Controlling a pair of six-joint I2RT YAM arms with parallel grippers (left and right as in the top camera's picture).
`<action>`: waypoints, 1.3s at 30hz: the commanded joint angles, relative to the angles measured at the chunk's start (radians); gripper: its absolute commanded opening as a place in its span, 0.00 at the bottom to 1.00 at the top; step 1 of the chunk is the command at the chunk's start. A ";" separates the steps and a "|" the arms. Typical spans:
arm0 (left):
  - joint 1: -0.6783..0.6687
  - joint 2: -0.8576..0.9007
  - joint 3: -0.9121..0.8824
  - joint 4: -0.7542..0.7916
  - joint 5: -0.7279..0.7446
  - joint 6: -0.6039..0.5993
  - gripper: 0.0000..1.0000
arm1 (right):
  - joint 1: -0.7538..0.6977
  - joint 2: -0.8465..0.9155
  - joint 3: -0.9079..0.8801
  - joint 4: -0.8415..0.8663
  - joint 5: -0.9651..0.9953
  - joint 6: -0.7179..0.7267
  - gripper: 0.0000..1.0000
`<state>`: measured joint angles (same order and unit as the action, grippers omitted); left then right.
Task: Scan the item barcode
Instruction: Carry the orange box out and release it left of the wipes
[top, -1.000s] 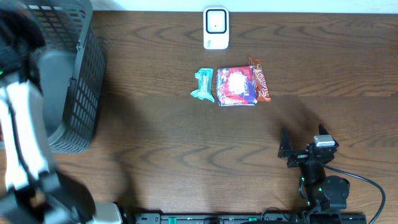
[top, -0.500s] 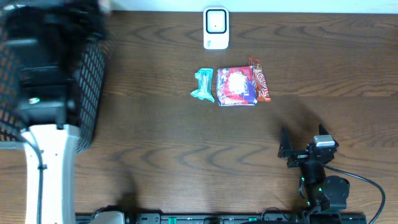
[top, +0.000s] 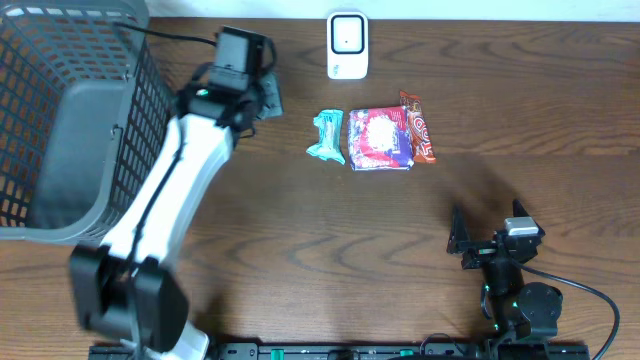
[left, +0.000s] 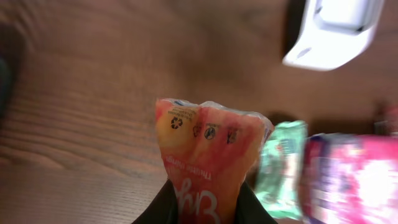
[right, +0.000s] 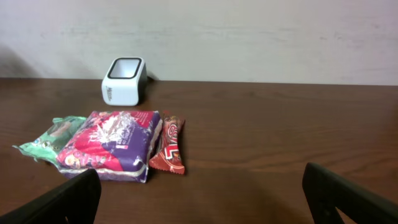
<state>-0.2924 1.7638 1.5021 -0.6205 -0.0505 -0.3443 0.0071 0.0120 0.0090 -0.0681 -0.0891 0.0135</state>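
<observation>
An orange-pink snack packet (left: 208, 143) stands upright between my left gripper's (left: 205, 210) dark fingers, which are shut on its lower end; small printed symbols run along its top seam. The white barcode scanner (left: 336, 31) lies ahead and to the right of it. From overhead, the left gripper (top: 268, 95) hovers just left of the scanner (top: 347, 45), and the packet itself is hidden under the wrist. My right gripper (top: 487, 230) rests open at the front right, with nothing between its fingers (right: 348, 199).
A teal packet (top: 328, 136), a pink-purple packet (top: 380, 139) and a red bar (top: 418, 127) lie in a row below the scanner. A grey mesh basket (top: 150, 110) fills the back left corner. Bare wood surrounds the right arm.
The left arm has swung out of the basket area on the left and across the table toward the scanner, carrying the packet. The right arm has not moved.
</observation>
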 joint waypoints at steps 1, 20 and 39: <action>-0.022 0.101 0.005 0.009 -0.048 -0.013 0.08 | 0.007 -0.005 -0.003 -0.002 0.005 -0.007 0.99; -0.045 0.090 0.022 0.019 -0.048 -0.013 0.98 | 0.007 -0.005 -0.003 -0.002 0.005 -0.007 0.99; -0.046 -0.010 0.020 -0.214 -0.047 -0.013 0.98 | 0.007 -0.005 -0.003 -0.002 0.005 -0.007 0.99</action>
<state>-0.3416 1.7473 1.5059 -0.8303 -0.0853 -0.3519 0.0071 0.0120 0.0090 -0.0681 -0.0891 0.0135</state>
